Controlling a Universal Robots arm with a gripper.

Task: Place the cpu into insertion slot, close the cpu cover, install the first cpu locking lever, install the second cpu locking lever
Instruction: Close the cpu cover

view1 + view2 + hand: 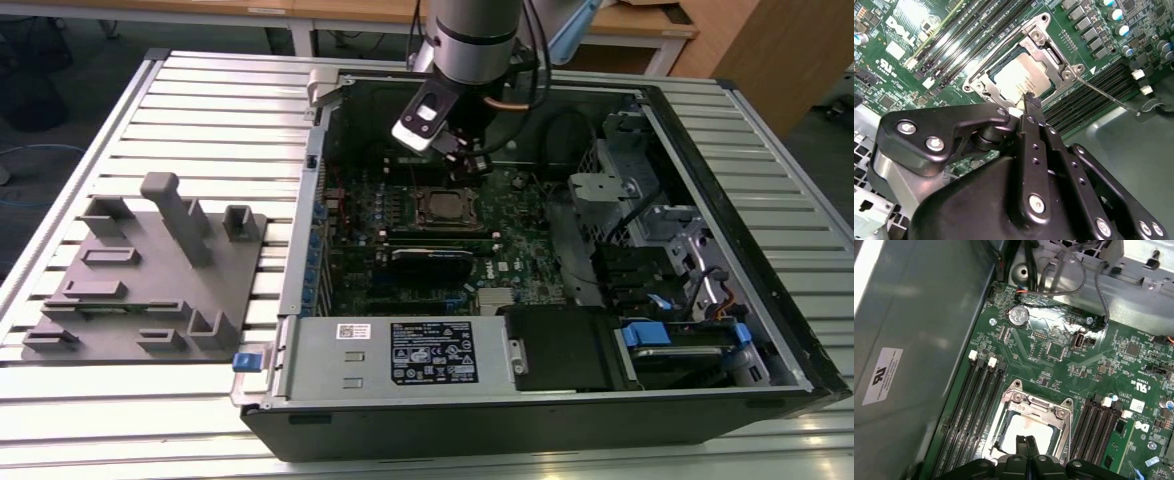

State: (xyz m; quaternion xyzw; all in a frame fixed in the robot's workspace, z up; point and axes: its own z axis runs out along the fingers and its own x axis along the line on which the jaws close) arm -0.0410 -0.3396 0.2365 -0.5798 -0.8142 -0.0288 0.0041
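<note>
Fingers [1032,145] of the gripper [1030,101] are squeezed tight together and hold nothing. In the second wrist view their tip hangs right over the cpu [1021,77], very close to its grey top. I cannot tell if it touches.

The cpu sits down in the middle of the insertion slot [974,86]. The cpu cover [1056,62] seems to lie flat around the cpu, and the grey top shows through its big square window. A thin metal locking lever [1106,96] sticks out from one corner of the slot. It points away from the slot, over the black memory slots [1089,97] beside it.

Long memory slots run along both sides of the insertion slot. All of these sit on the green motherboard [1064,370]. A round silver coin battery [1018,315] is on the board, well apart from the slot.

In the exterior view the arm [470,40] comes down from above into the open computer case [534,425]. The case lies on its side on a table of metal slats [200,110]. A grey tray with blocks [147,270] rests on the table beside the case, on the exterior view's left.
</note>
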